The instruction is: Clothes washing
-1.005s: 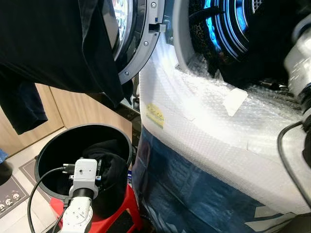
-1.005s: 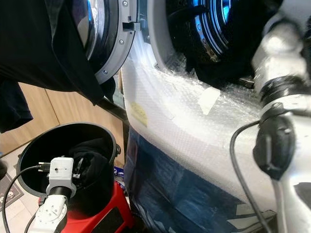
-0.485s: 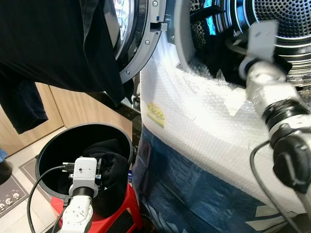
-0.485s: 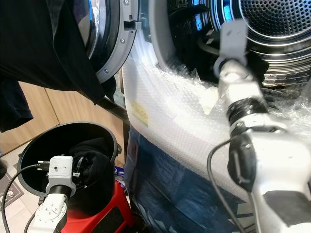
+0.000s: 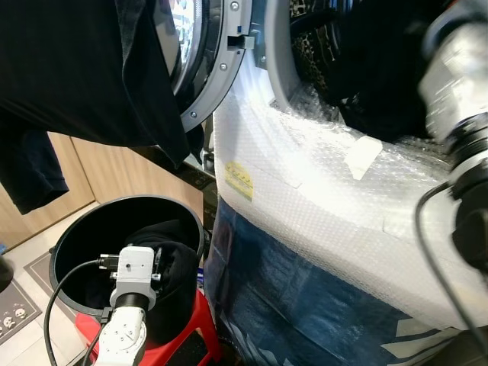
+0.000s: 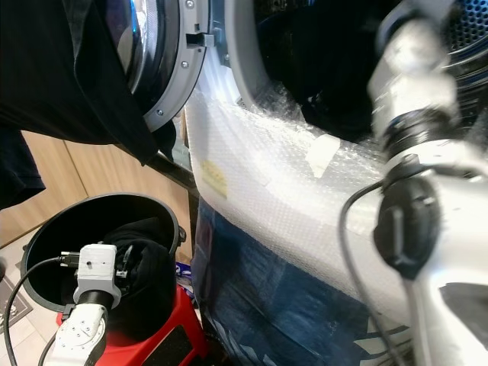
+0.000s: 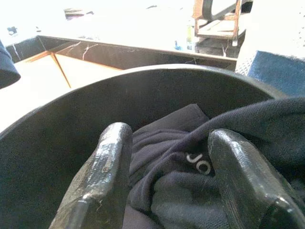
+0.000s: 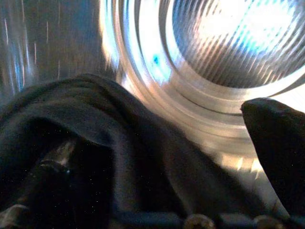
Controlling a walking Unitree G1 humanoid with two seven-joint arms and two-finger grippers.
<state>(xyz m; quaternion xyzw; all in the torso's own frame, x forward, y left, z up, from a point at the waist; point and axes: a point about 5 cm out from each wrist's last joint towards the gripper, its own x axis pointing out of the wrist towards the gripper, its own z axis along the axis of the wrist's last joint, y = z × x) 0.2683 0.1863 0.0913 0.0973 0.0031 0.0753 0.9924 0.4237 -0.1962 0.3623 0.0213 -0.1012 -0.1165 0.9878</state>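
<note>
**Right arm still up at the drum mouth, dark cloth across its claw**

Since half a second ago the right arm [image 6: 415,164] has swung sideways and gone blurred; the bare drum is now mostly covered by a dark garment [image 5: 381,69] in the washer opening. The left arm hasn't moved, parked over the bucket.

- Right gripper [image 8: 157,157]: the wrist view looks straight into the drum [image 8: 228,52], dark cloth draped over one finger, the other finger [image 8: 279,143] standing well clear. Fingers apart, cloth between them; looks like carried cloth hanging on, not a firm pinch, but I can't confirm
- Left gripper [image 7: 167,176]: fingers apart, hovering close to the dark clothes [image 7: 190,181] in the black bucket [image 5: 84,229], nothing held
- Bucket sits on a red stool [image 5: 191,335], low and to the left of the washer; the open door [image 5: 210,69] has another dark garment [image 5: 84,69] hanging over it
- Washer front is wrapped in bubble wrap [image 5: 320,198]

Key relation: the drum lies dead ahead along the right fingers' axis, so the load goes straight forward and in. For the next piece the left arm is nearer: the pile is directly ahead between its fingers, straight reach forward
</note>
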